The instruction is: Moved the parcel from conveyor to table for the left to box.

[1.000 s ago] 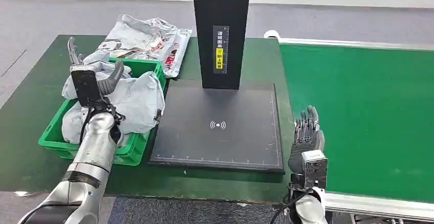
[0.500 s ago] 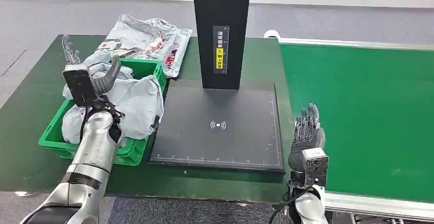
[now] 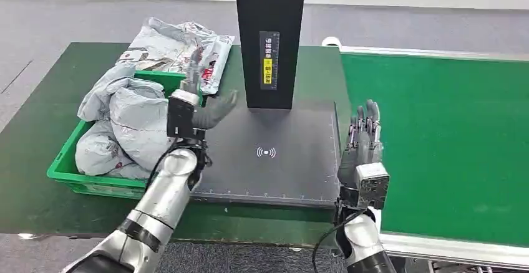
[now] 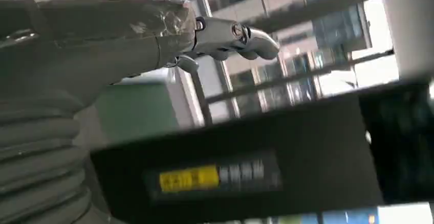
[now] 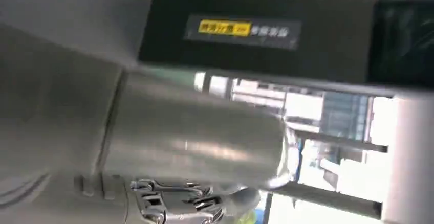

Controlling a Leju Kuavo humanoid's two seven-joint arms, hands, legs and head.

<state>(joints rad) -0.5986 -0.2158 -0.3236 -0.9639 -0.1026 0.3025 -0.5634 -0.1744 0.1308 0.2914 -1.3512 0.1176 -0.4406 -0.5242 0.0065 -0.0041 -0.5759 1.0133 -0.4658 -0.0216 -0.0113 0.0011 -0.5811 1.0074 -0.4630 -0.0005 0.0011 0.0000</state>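
My left hand (image 3: 198, 112) hovers over the black scanner pad (image 3: 274, 173), at its nine o'clock edge, fingers spread apart and holding nothing. My right hand (image 3: 363, 141) stands upright at the pad's three o'clock edge, just beside the green conveyor (image 3: 449, 142), fingers straight and apart, empty too. The grey parcels (image 3: 128, 126) lie heaped in the green box (image 3: 93, 182), at nine o'clock from my left hand. More grey bags (image 3: 178, 48) lie on the table (image 3: 37, 123) at twelve o'clock from the box. The black scanner post (image 3: 269, 39) rises at the pad's twelve o'clock.
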